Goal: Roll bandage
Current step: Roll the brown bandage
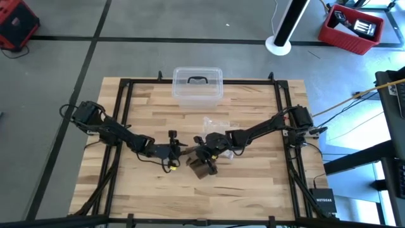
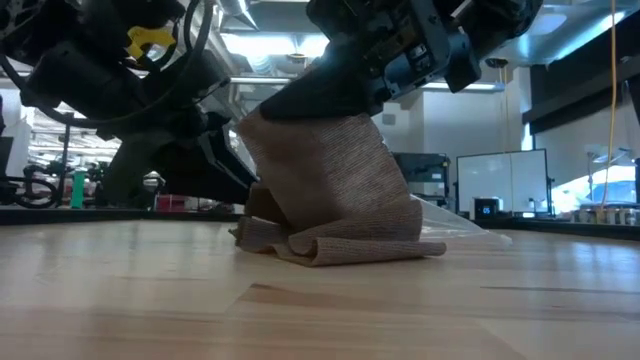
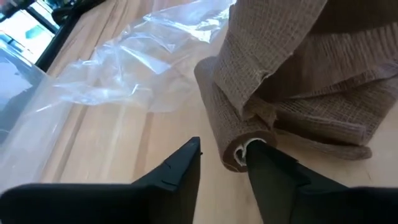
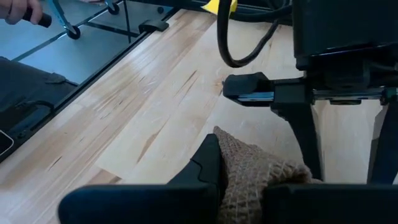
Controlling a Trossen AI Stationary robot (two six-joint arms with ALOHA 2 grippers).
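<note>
Bandage (image 1: 204, 166): dull brown strip of soft, open-weave fabric, lying on the table (image 1: 253, 190) near the middle of its width, closer to the front edge than to the back. Partly rolled at one end (image 3: 231, 134) into a short tube resting on the wood, with a pale core showing at the tube's mouth. Lifted at the other end (image 4: 252, 168), hanging down as a wide, slightly twisted band (image 2: 330, 170). Bunched in loose flat folds (image 2: 340, 245) on the tabletop beneath the raised part.
</note>
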